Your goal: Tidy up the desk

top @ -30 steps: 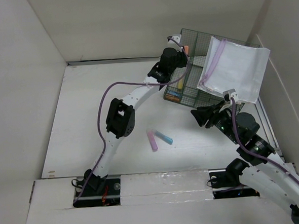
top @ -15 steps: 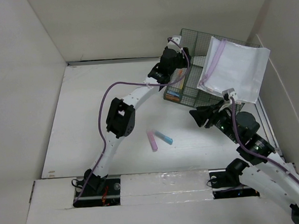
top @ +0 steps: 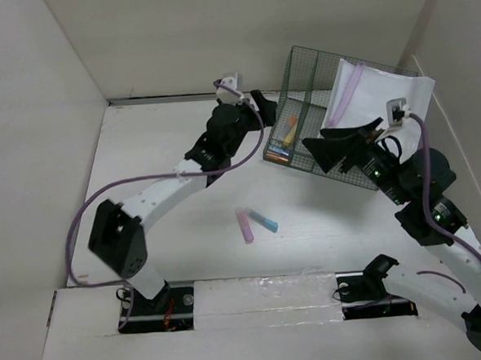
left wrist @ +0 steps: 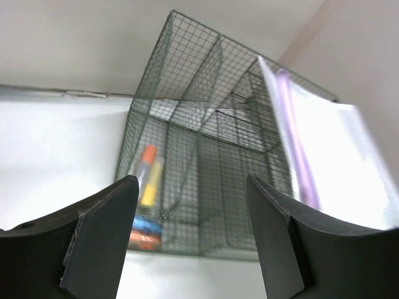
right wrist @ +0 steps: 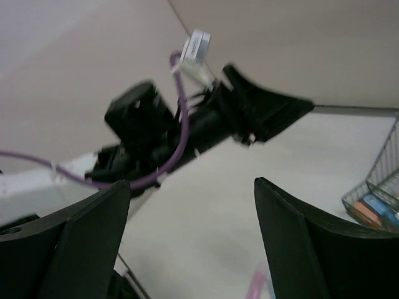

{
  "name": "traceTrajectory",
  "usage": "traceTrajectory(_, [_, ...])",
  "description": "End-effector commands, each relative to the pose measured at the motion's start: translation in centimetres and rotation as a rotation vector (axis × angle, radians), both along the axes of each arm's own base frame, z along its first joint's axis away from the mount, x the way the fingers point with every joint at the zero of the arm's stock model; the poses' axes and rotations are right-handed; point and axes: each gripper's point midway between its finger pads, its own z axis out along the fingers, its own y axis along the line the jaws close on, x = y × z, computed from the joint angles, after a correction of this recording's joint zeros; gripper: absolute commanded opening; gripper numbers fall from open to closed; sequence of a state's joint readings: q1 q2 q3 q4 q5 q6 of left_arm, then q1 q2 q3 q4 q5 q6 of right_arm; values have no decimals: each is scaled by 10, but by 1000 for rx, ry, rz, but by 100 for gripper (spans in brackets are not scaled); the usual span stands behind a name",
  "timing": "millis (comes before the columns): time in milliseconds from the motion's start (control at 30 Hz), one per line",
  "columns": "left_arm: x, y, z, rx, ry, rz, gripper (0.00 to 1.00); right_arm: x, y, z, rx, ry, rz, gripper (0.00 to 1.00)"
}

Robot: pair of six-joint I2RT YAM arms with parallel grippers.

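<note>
We saw the left fingers (top: 262,103) (left wrist: 190,187) spread wide apart. Nothing was between them and they touched nothing. They hung in the air just beside the green wire basket (top: 297,83) (left wrist: 199,93), on its left side, and pointed at it.

The right fingers (top: 324,152) (right wrist: 190,187) were spread wide too, and they held nothing. They hung in front of the basket, above the table (top: 159,177) (right wrist: 249,162), and pointed across at the left arm (right wrist: 187,124).

The table was the big white flat top under everything, with white walls (top: 39,94) around it. The basket stood on it at the far right corner.

Inside the basket, in a part on the left side, an orange pen and a yellow pen (top: 291,132) (left wrist: 149,177) leaned against the wire. Something blue and orange (top: 278,153) (left wrist: 143,233) lay at the bottom near them; we could not tell what it was. A clear bag with a purple zip (top: 365,87) (left wrist: 343,156) lay over the right side of the basket.

A pink marker (top: 245,226) and a blue marker (top: 265,222) lay on the table in the middle, touching at one end. They were well apart from the basket and from both sets of fingers.
</note>
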State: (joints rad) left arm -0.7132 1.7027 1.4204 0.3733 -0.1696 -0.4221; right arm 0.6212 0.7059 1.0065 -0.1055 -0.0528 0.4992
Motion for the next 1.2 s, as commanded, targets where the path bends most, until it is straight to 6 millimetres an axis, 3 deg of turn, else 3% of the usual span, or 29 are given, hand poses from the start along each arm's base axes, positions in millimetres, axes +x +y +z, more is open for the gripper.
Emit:
traceTrajectory(0, [-44,23,7,-116,11,76,66,-15,-1,60,124,-47,53,86])
traceTrajectory(33, [-60,19,-10,-101,64,63,66,-17,0,64,135,-51,64,87])
traceTrajectory(67, [-70,22,-44,-56,124,65,66,-20,1,69,149,-59,79,87])
traceTrajectory(100, [-77,30,-50,-58,151,77,66,-22,0,72,164,-74,85,88])
traceTrajectory(167, [-97,36,-96,-12,271,74,66,-26,-1,76,180,-86,94,88])
traceTrajectory(200, [-107,37,-104,-7,297,67,66,-27,-1,77,179,-88,97,88])
traceTrajectory(267, [-126,50,-141,37,384,80,66,-32,-3,81,181,-102,102,88])
traceTrajectory(333, [-140,60,-152,43,417,84,66,-33,-5,82,181,-110,94,88])
traceTrajectory(367, [-148,67,-169,55,452,92,66,-33,-8,83,185,-121,83,88])
traceTrajectory(467, [-164,74,-186,52,498,85,66,-32,-5,80,199,-133,96,89])
traceTrajectory(633, [-196,63,-205,135,548,41,67,-29,1,81,193,-132,117,89])
traceTrajectory(733, [-203,61,-220,201,566,78,68,-31,3,84,188,-140,131,90])
traceTrajectory(1033, [-192,50,-252,281,597,113,68,-33,1,88,176,-156,122,91])
traceTrajectory(1167, [-194,61,-265,283,643,141,66,-34,-3,86,168,-168,107,92])
